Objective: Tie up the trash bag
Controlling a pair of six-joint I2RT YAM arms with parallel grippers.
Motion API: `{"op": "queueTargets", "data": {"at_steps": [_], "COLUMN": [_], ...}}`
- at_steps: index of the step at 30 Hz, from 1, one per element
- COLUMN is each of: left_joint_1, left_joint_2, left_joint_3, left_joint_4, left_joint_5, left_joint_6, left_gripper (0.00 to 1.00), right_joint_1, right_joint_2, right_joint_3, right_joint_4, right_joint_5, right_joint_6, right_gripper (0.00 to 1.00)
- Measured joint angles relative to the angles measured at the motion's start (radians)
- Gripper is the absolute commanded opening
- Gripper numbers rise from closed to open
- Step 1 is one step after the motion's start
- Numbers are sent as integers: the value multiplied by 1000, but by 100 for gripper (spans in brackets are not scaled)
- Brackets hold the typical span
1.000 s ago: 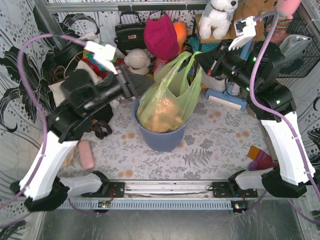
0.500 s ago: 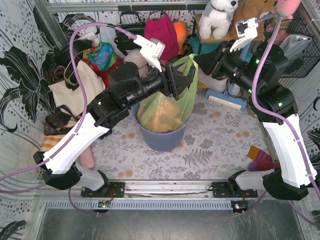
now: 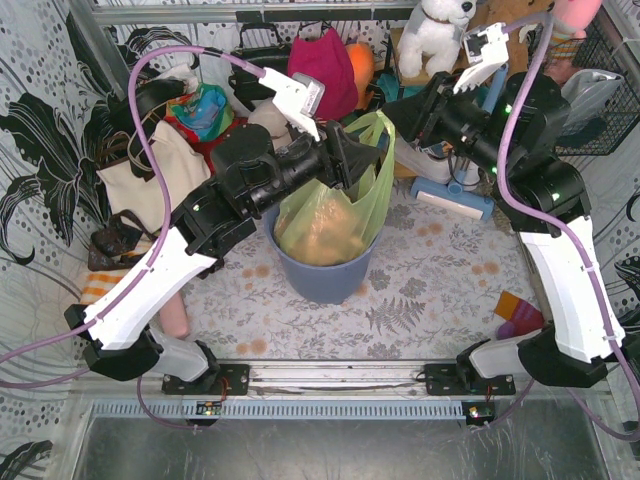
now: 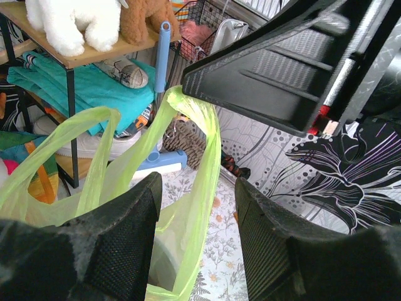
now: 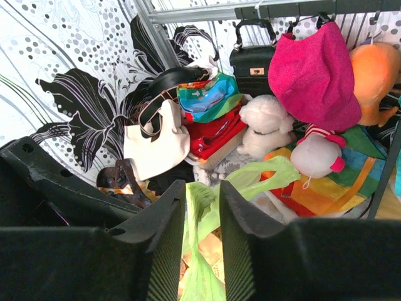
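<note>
Fingers of the left gripper (image 4: 197, 188) are spreading around one strand of the trash bag (image 3: 325, 215); the right gripper (image 5: 202, 188) is pinching one of its two handles (image 4: 188, 110). It's sitting in one bin (image 3: 320, 282), mid-frame.

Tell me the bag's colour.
The bag is translucent light green; the top view shows it best.

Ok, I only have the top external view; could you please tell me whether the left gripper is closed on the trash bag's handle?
Observer: No. The left wrist view shows the left gripper open, with a handle strip of the trash bag between its fingers.
Operator: Thanks. And the right gripper?
Observer: Its wrist view shows the right gripper shut on the bag's green plastic.
Operator: Is anything else held?
Observer: No; the bag's second handle arches free outside the left fingers.
</note>
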Motion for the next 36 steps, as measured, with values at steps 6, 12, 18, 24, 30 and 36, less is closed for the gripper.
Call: {"op": "queueTargets", "data": {"at_steps": [6, 12, 18, 24, 30, 36], "left_joint_1": [0, 0, 0, 0, 0, 0], "left_joint_2": [0, 0, -1, -11, -13, -13], "left_joint_3": [-8, -29, -97, -234, -330, -343], "left_joint_4": [16, 61, 195, 375, 540, 665], "left_joint_5": [-4, -8, -6, 13, 70, 87], "left_joint_6": [5, 26, 90, 184, 254, 286], "left_gripper": [59, 66, 74, 90, 95, 87], "right_joint_1": [0, 0, 0, 0, 0, 0], "right_joint_2": [16, 12, 1, -14, -16, -24], "right_joint_3": [13, 14, 28, 29, 29, 29], "right_joint_4": [-24, -24, -24, -24, -24, -24], "right_joint_5": [-5, -12, -27, -41, -46, -49], "right_joint_6": [-8, -6, 10, 17, 26, 37], "right_gripper": [0, 0, 0, 0, 0, 0]}}
